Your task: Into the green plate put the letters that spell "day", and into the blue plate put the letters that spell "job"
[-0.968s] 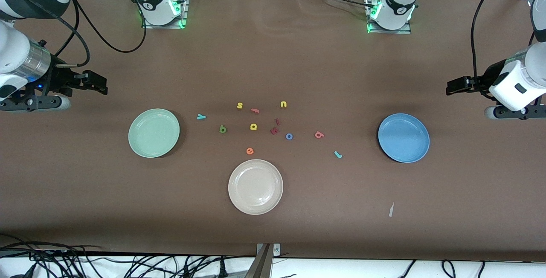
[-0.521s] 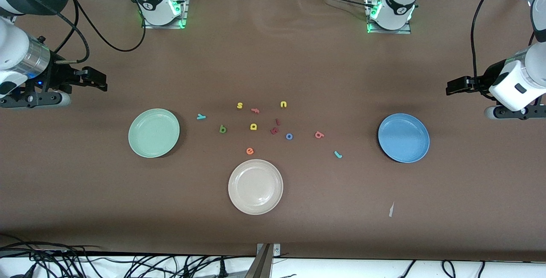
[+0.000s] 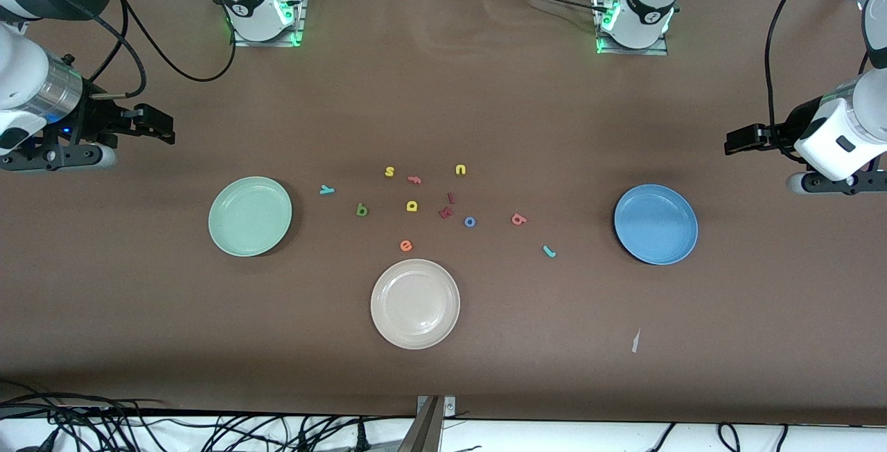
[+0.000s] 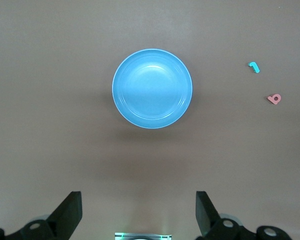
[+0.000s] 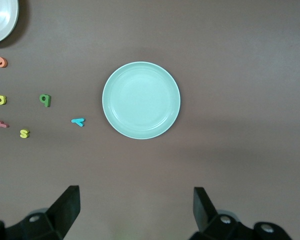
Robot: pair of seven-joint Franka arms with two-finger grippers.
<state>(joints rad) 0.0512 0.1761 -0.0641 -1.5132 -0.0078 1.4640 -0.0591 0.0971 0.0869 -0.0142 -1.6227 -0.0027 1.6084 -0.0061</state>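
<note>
The letters that spell "day" are three small flat lowercase pieces lying on the brown matte counter [image 3: 485, 105]: a dark green d [image 3: 361, 210], a yellow a [image 3: 412, 206] and a teal y [image 3: 327, 190]. In the front view the y lies at about 2 o'clock from the round pale mint-green shallow plate [image 3: 250, 216], near its rim; d and a follow toward the left arm's end.

The letters that spell "job" are a teal hook-shaped j [image 3: 549, 251], a blue ring o [image 3: 470, 222] and a coral-red b [image 3: 518, 219]. The j lies at about 8 o'clock from the round medium-blue shallow plate [image 3: 655, 224]; b and o lie toward the right arm's end from it. Both plates are smooth and glossy and hold nothing.

The right tool [image 5: 135, 202] hangs over bare counter, released, jaws wide apart, well apart from the mint-green plate at about 10 o'clock from it. The left tool [image 4: 139, 207] hangs likewise, released, over bare counter at about 2 o'clock from the blue plate.

Other pieces: a yellow s [image 3: 389, 172], a yellow u [image 3: 460, 170], an orange e [image 3: 406, 245], dark red letters [image 3: 447, 212] and a round cream-white plate [image 3: 415, 303]. No brand marking can be read.
</note>
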